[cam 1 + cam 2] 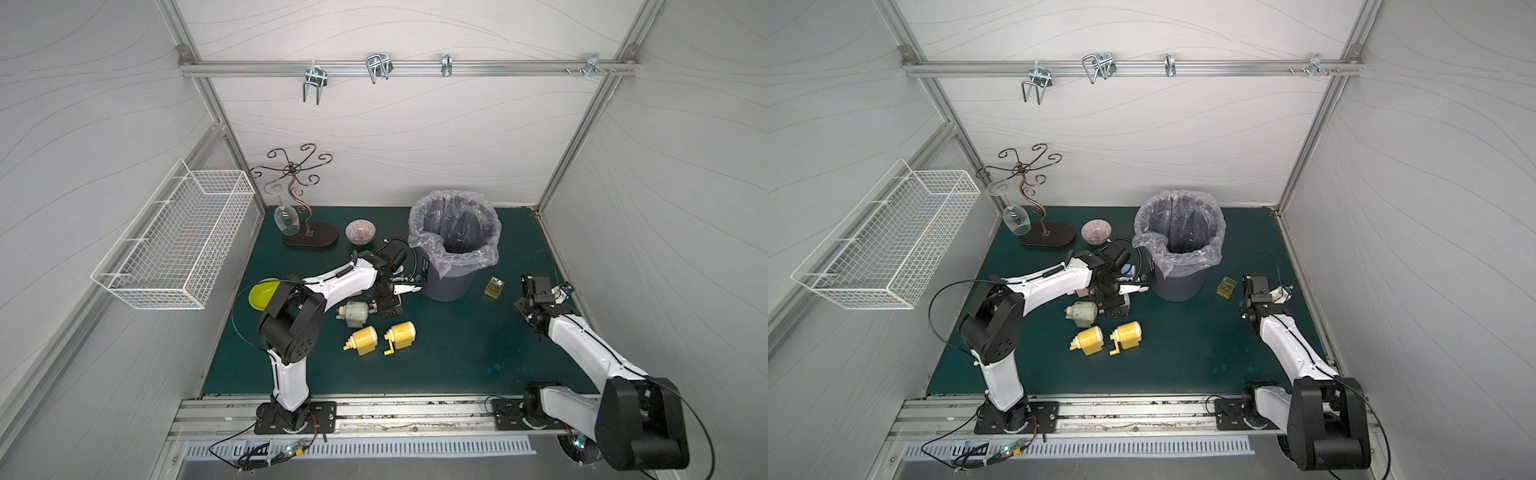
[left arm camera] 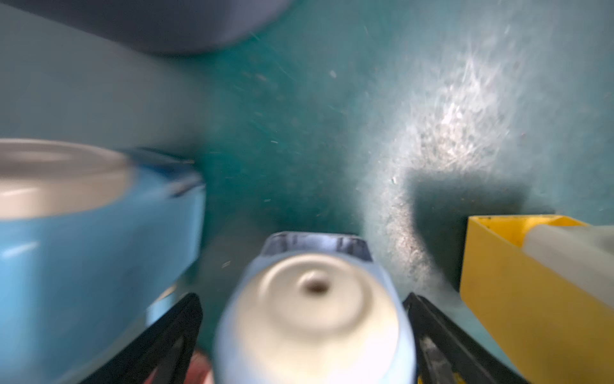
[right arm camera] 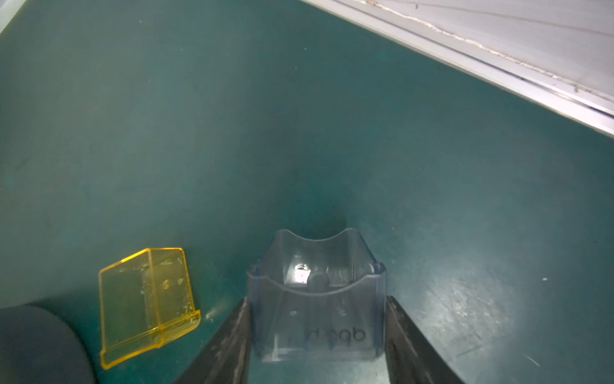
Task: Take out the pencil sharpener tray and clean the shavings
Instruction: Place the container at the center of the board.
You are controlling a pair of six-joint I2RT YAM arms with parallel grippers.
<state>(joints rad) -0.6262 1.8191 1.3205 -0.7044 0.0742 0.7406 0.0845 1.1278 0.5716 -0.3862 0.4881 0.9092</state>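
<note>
Quick count from both top views: two yellow sharpeners (image 1: 363, 340) (image 1: 401, 336), one pale green sharpener (image 1: 353, 313), one bin (image 1: 446, 286) and two trays. Your right tool (image 3: 318, 300) is clamped on the clear tray (image 3: 319, 259), up over the worktop (image 1: 457, 353) near the right wall. The yellow tray (image 3: 146, 299) lies just beside it, next to the bin.

The left wrist view adds two blue ones your arm mostly hides from above. Your left tool (image 2: 303, 296) is spread wide, gripping nothing, jaws either side of the pale blue sharpener (image 2: 312, 332), and a darker blue sharpener (image 2: 83, 249) is beside it. A few pale flecks (image 2: 274, 142) show there; can't tell if they're shavings.
</note>
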